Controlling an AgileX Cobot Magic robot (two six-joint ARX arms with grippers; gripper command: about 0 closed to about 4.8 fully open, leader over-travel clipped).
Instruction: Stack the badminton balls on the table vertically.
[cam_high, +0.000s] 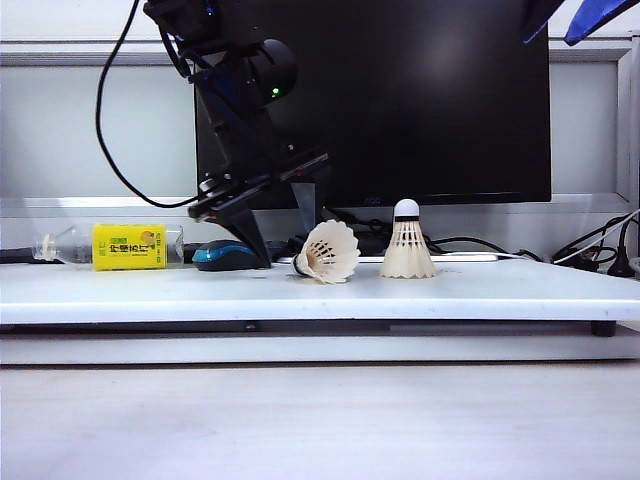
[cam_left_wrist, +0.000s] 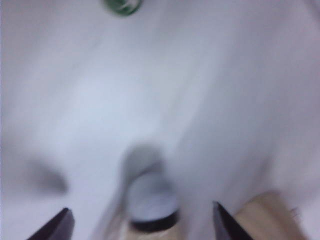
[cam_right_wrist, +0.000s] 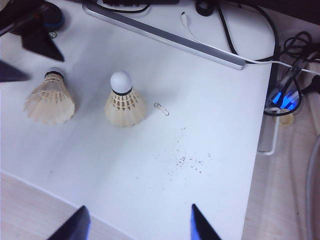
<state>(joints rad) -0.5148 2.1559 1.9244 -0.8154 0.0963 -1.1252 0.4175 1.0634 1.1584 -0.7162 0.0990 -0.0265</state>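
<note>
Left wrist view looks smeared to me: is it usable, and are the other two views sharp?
Left wrist view: heavily blurred; the left gripper, open, and a shuttlecock's cork tip show. Right wrist view: sharp, both shuttlecocks and the open right gripper clear. Exterior view: sharp, soft glare on the monitor.

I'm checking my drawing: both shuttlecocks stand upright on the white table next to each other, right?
Not quite. Only the right shuttlecock stands upright, cork on top. The left shuttlecock lies tipped on its side, as the exterior view shows. Both do rest side by side on the white table.
</note>
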